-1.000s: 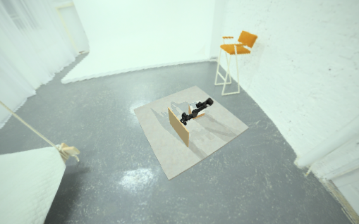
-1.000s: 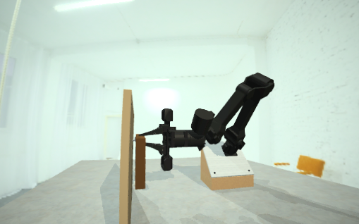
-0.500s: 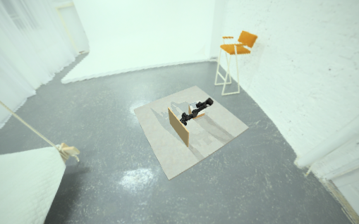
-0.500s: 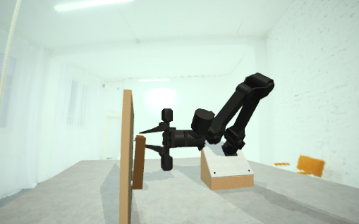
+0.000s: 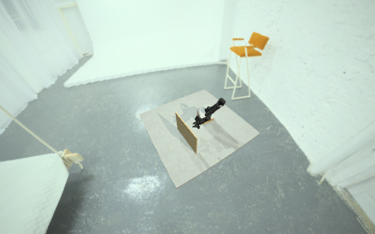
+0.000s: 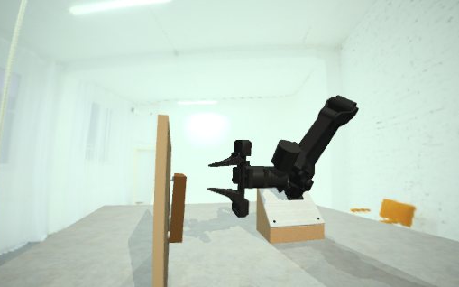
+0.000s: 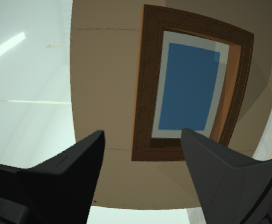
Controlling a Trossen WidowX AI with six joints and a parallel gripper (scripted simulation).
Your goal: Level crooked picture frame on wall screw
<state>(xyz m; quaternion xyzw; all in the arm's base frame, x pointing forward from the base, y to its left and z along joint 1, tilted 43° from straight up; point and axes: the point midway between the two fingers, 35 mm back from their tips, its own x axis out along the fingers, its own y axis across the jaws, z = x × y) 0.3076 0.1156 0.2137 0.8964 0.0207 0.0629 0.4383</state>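
The picture frame [image 6: 179, 208] [image 7: 148, 75], brown around a blue picture, hangs on the upright tan board. In the wrist view, which shows it turned sideways, its long left bar leans slightly against the board's seams, the lower end nearer the board's left edge. In the exterior view the frame is edge-on, so its tilt does not show there. The screw and the notched strip are hidden behind it. My gripper [image 5: 194, 126] [image 6: 208, 178] [image 7: 143, 135] is open and empty, a short way in front of the frame's upper part, touching nothing.
The board [image 5: 186, 133] [image 6: 160, 203] [image 7: 104, 75] stands upright on the pale mat [image 5: 171, 173]. The arm's wedge-shaped base [image 6: 297, 234] stands on the mat behind the gripper. An orange chair [image 5: 258, 40] [image 6: 396, 212] is beyond the mat.
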